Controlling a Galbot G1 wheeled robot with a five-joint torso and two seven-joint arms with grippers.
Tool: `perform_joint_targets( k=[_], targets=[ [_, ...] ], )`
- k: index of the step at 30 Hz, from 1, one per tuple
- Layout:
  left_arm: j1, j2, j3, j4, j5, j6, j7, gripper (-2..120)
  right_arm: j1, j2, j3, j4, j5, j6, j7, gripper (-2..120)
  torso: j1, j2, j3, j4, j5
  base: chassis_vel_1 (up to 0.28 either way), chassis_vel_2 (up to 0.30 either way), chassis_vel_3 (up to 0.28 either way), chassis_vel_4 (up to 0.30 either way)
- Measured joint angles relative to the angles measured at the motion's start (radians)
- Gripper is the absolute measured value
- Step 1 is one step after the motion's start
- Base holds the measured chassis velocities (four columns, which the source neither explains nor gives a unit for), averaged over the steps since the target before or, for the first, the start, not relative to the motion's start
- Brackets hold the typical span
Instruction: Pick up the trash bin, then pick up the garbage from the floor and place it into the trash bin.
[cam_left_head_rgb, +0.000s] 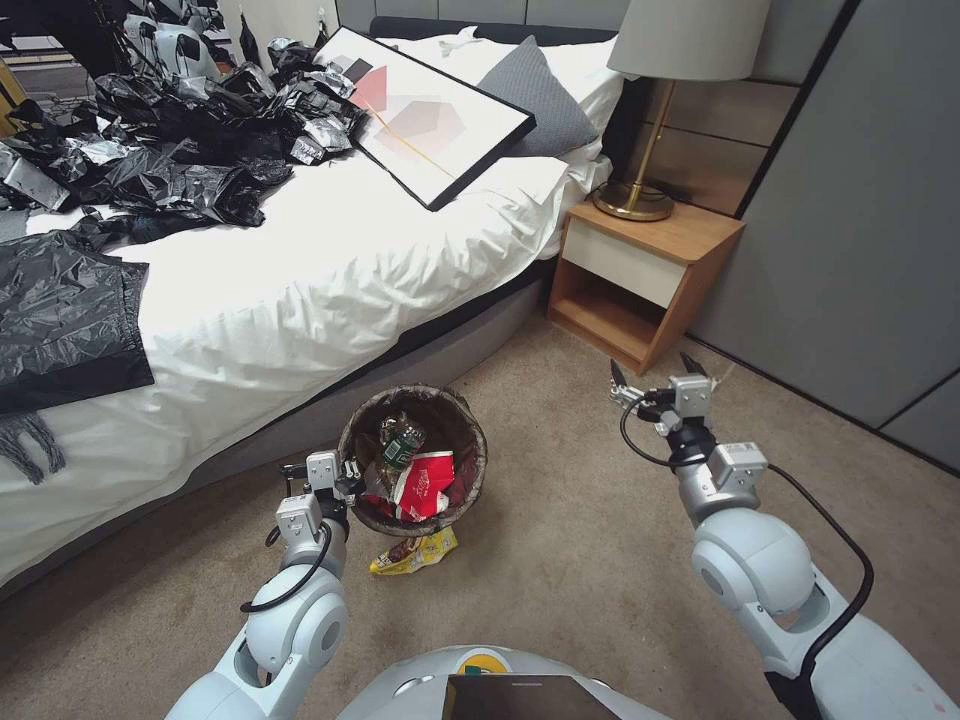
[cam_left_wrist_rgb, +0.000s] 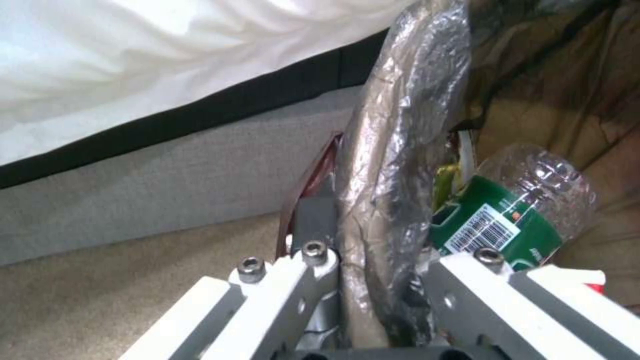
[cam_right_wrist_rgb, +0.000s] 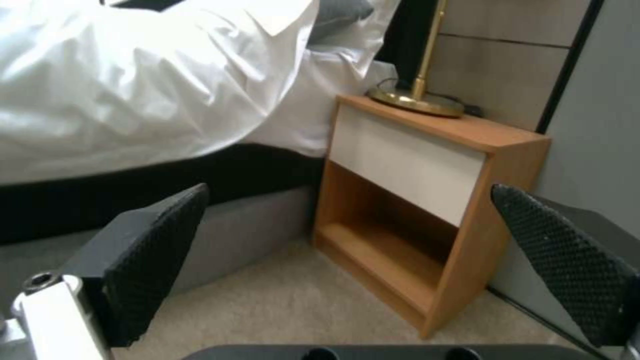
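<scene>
The trash bin, round with a dark liner over its rim, sits tilted beside the bed. My left gripper is shut on its near-left rim; in the left wrist view the liner-wrapped rim is pinched between the fingers. Inside the bin lie a green-labelled bottle and a red-and-white paper cup. A yellow snack bag lies on the carpet, partly under the bin. My right gripper hangs open over bare carpet right of the bin, nothing between its black pads.
The bed runs along the left, strewn with black plastic bags and a framed picture. A wooden nightstand with a lamp stands ahead of the right gripper, against grey wall panels. Carpet lies open between the arms.
</scene>
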Motion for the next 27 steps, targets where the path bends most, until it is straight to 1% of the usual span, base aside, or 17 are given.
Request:
perform_joint_targets(
  k=[8, 27],
  targets=[
    [0.004, -0.006, 0.001, 0.002, 0.014, -0.002, 0.002, 4, -0.045, 0.059, -0.002, -0.026, -0.088, 0.047, -0.022, 100, 0.000, 0.000, 0.000, -0.0001, 0.0000, 0.000, 0.000, 0.000, 0.000],
    [0.011, -0.011, 0.003, 0.001, 0.018, -0.004, 0.002, 4, -0.052, 0.079, -0.019, -0.032, -0.106, 0.054, -0.023, 100, 0.000, 0.000, 0.000, 0.0001, 0.0000, 0.000, 0.000, 0.000, 0.000]
  ],
)
